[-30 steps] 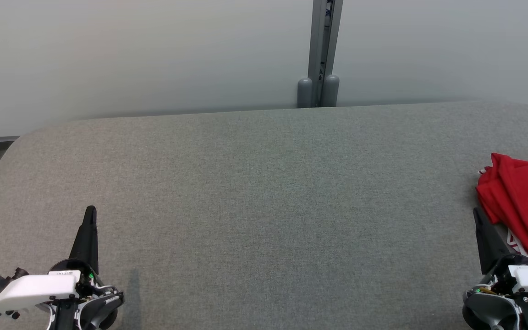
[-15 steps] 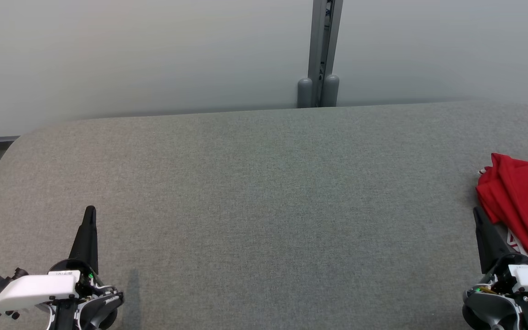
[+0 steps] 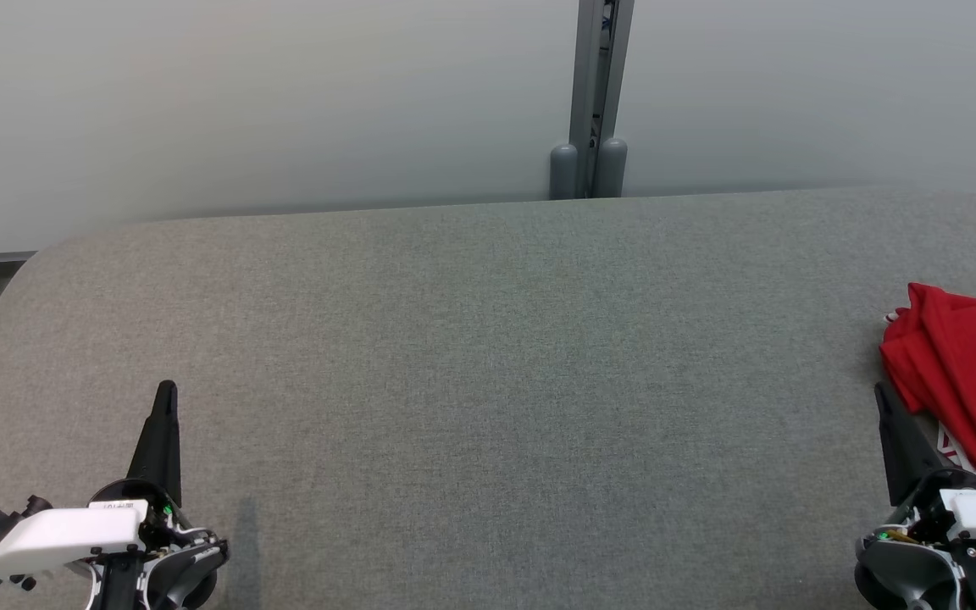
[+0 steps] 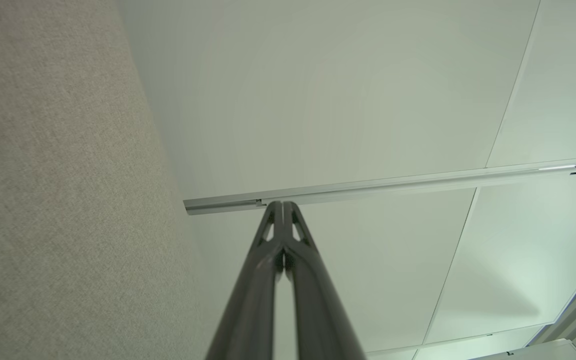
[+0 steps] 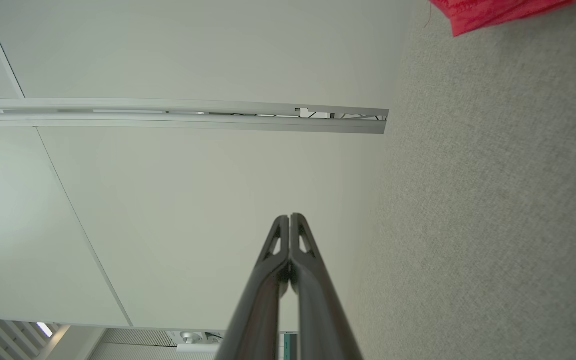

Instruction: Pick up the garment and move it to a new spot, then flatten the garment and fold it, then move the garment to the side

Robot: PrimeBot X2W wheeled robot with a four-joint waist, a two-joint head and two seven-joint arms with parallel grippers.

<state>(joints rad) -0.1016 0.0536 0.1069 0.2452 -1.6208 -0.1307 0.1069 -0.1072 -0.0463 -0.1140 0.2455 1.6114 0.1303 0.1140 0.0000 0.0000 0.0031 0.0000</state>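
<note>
The grey tabletop before you carries the red garment bunched at its right edge, just beside the right tool. That tool and the left tool are pinched closed, empty.

Grey fabric-covered table against a pale panelled wall.
A grey metal post runs up the seam between two panels.

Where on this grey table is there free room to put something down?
Almost all of the table is bare: the wide stretch between the left gripper and right gripper, back to the wall. Crowded only at the right edge, where the red garment lies beside that gripper.
</note>
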